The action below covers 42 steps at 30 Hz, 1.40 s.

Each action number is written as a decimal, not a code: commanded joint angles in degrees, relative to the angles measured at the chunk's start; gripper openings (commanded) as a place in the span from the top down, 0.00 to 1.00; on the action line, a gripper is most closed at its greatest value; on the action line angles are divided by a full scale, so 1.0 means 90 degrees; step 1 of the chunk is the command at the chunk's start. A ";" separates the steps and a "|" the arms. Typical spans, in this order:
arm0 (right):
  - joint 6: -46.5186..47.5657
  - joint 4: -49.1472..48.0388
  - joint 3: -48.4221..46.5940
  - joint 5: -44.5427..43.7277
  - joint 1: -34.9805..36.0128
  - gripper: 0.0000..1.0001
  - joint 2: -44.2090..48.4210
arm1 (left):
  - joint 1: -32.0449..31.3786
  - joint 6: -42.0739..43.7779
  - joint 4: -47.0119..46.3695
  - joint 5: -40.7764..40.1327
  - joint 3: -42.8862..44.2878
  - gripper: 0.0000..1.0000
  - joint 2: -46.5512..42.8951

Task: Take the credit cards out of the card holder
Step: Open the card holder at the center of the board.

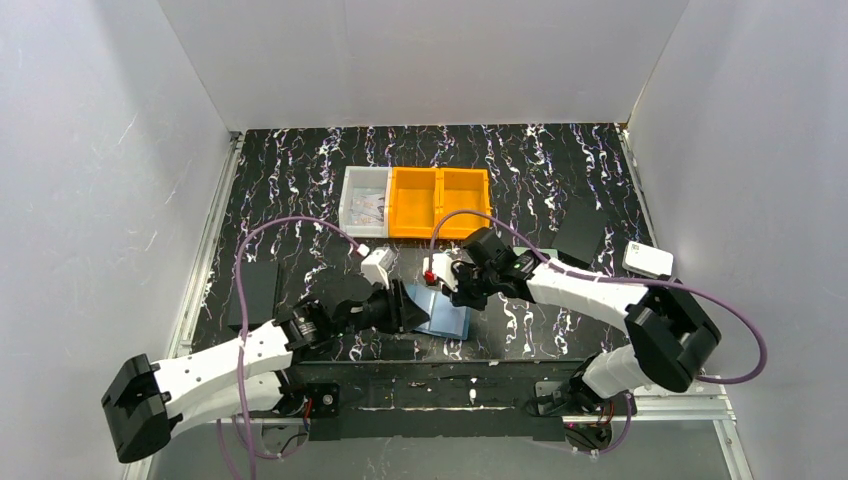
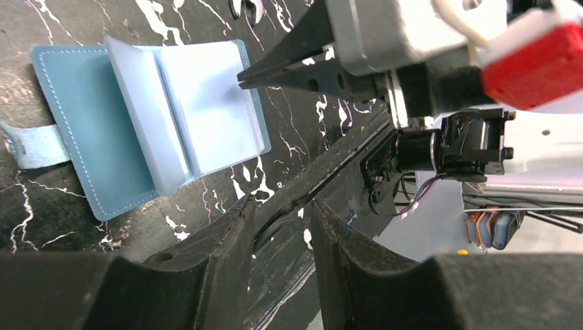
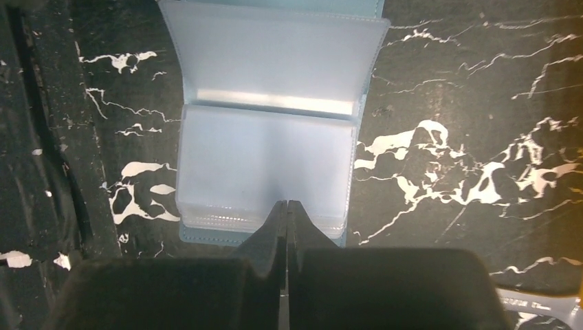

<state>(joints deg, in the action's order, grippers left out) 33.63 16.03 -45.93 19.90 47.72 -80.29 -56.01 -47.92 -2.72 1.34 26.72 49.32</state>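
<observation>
We see the right gripper [image 3: 286, 206] pinched together at the near edge of the unfolded blue book-like card holder [image 2: 82, 130], left gripper [image 2: 282, 206] parted and empty

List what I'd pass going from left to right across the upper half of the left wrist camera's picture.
Snap tab → open blue card holder → right gripper, its tips at the holder's right edge → red block on that arm.
</observation>
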 commanded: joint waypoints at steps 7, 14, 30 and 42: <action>-0.0438 -0.0542 0.0234 -0.0179 0.0076 0.99 -0.0392 | -0.0038 0.0175 -0.1249 0.0061 -0.0396 0.64 0.1058; -0.1422 -0.0837 -0.0267 0.0151 0.0127 0.99 -0.1229 | -0.0038 0.0772 -0.2080 -0.0570 -0.0744 0.54 0.2182; -0.2315 -0.0370 -0.1059 0.2226 -0.0277 0.87 -0.1676 | -0.0242 0.0533 -0.2100 -0.1766 -0.0759 0.53 0.2799; 0.0037 0.1090 -0.0752 0.2339 -0.0531 0.68 -0.0579 | -0.0242 -0.0098 -0.2044 -0.2017 -0.0974 0.71 0.2946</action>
<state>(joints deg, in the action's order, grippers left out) 25.78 21.74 -54.57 43.77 43.57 -89.45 -57.98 -46.46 -24.43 -14.37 19.49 74.32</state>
